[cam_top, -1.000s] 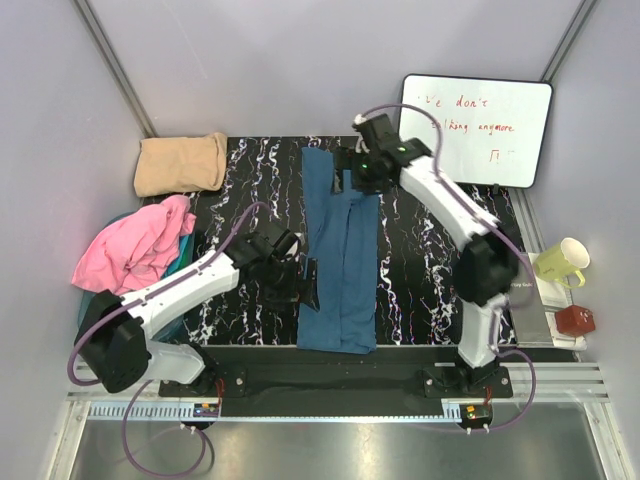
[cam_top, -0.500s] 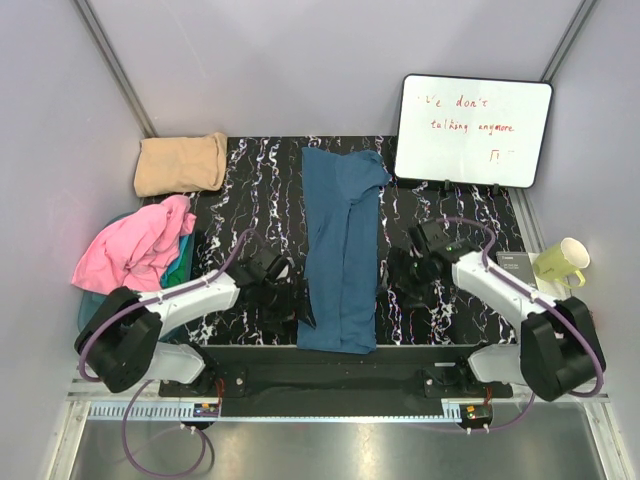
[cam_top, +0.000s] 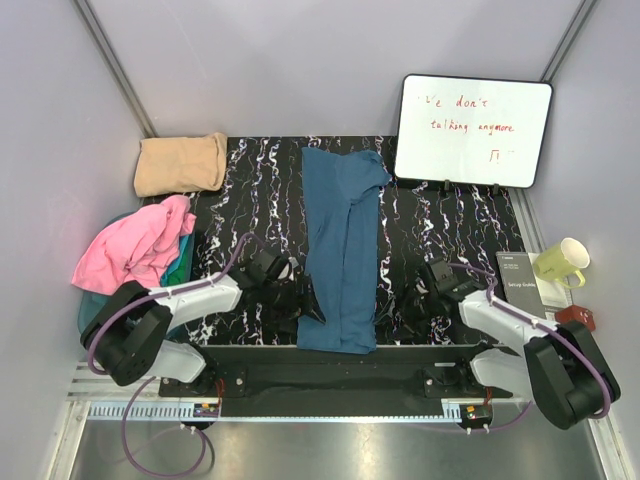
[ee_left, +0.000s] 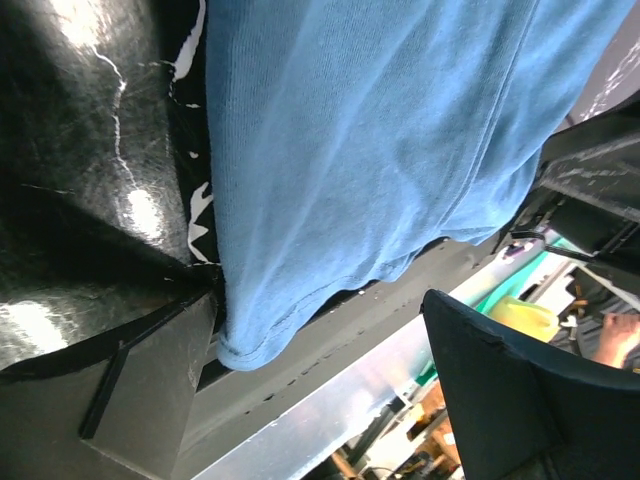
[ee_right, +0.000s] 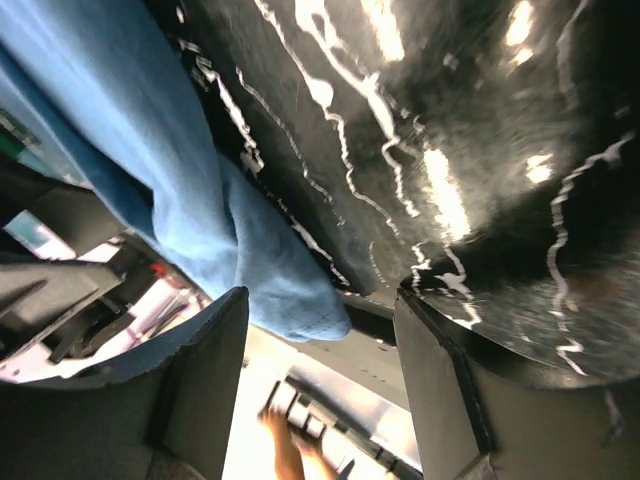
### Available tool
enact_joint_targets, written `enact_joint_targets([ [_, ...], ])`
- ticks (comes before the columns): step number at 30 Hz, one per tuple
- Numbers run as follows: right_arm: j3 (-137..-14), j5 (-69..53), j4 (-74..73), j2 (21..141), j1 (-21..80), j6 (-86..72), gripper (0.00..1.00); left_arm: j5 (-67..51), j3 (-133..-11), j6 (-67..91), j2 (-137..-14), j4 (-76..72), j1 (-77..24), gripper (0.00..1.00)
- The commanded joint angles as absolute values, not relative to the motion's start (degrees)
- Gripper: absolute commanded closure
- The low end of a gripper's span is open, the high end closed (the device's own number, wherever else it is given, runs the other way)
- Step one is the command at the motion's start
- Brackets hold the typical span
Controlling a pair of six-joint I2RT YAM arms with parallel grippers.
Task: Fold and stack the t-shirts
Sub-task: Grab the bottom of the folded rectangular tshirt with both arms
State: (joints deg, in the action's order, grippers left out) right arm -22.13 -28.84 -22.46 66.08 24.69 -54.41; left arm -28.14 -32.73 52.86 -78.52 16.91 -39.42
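Tbl top [cam_top: 250,200]: glossy black w/ white marble veining. Blue t-shirt [cam_top: 340,250] lay flat down the centre, folded lengthwise into a long strip, sleeve end at far side, hem at near edge. Tan t-shirt [cam_top: 180,163] sat folded at far-left corner, partly off the black. Pink t-shirt [cam_top: 135,248] was heaped just off the left edge, over teal cloth [cam_top: 178,263]. Whiteboard [cam_top: 473,130] stood at far-right corner. Card [cam_top: 520,272] & yellow mug [cam_top: 560,262] rested on right-hand ledge.
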Motion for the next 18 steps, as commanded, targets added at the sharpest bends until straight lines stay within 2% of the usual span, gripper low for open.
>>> enact_joint_targets([
  [1, -17.6, -31.3, -15.6, 64.3, 26.3, -59.9, 0.31, -27.7, -29.9, 55.4, -77.4, 16.2, -39.3, 0.08],
  [4, -14.9, -31.4, -12.7, 63.4, 27.6, -62.1, 0.31, -27.1, -28.0, 56.0, -75.9, 17.6, -39.3, 0.10],
  [8, -12.0, -32.3, -9.4, 64.2, 28.9, -64.8, 0.32, -27.7, -25.8, 56.4, -75.1, 17.6, -39.4, 0.25],
  [13, -11.2, -33.0, -7.1, 65.3, 30.5, -65.7, 0.36, -28.4, -25.5, 56.3, -75.8, 17.5, -39.5, 0.70],
  [14, -11.2, -33.6, -6.6, 66.4, 30.6, -65.6, 0.40, -28.4, -25.7, 56.2, -76.0, 17.5, -39.7, 0.76],
  [15, -11.6, -33.7, -5.4, 67.0, 30.7, -65.6, 0.45, -28.4, -26.4, 56.2, -76.7, 17.5, -39.8, 0.90],
  [17, -12.2, -34.2, -4.5, 69.2, 31.0, -65.0, 0.60, -28.5, -27.2, 55.6, -77.3, 17.5, -40.1, 0.99],
  [18, -12.9, -34.2, -4.3, 70.0, 31.1, -64.5, 0.77, -28.5, -28.0, 55.5, -77.8, 17.5, -40.2, 1.00],
])
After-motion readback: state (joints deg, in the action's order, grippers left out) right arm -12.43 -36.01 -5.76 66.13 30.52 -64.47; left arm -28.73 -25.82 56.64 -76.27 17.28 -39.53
